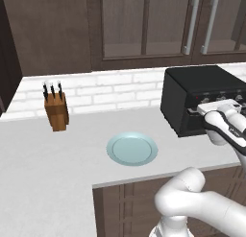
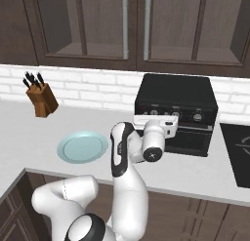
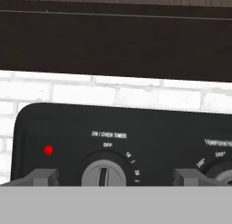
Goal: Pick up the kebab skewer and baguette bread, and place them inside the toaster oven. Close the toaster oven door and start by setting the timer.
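So the black toaster oven sits at the back of the white counter, up against the white brick wall, with dark cabinets hanging above it. The arm has its gripper parked right in front of the oven's control strip, at the height of the knobs. In the hand view the two fingertips stand wide apart, released, with nothing between them, and they sit to either side of the timer knob. I can't tell if they're actually touching the knob or just hovering in front of it. That knob is grey, with its pointer slot upright toward the OFF mark, under a label reading ON / OVEN TIMER. A small red light glows to the left of it, and the edge of a temperature knob peeks in at the right.

From the right base view the oven door looks shut, flat against the front below the knob row. The skewer and the bread I can't make out anywhere; if they're in the oven, the dark door hides them.

Out on the counter there's a pale blue plate, bare, well apart from the oven, and a brown knife block further left near the wall. A dark stovetop lies to the right of the oven.
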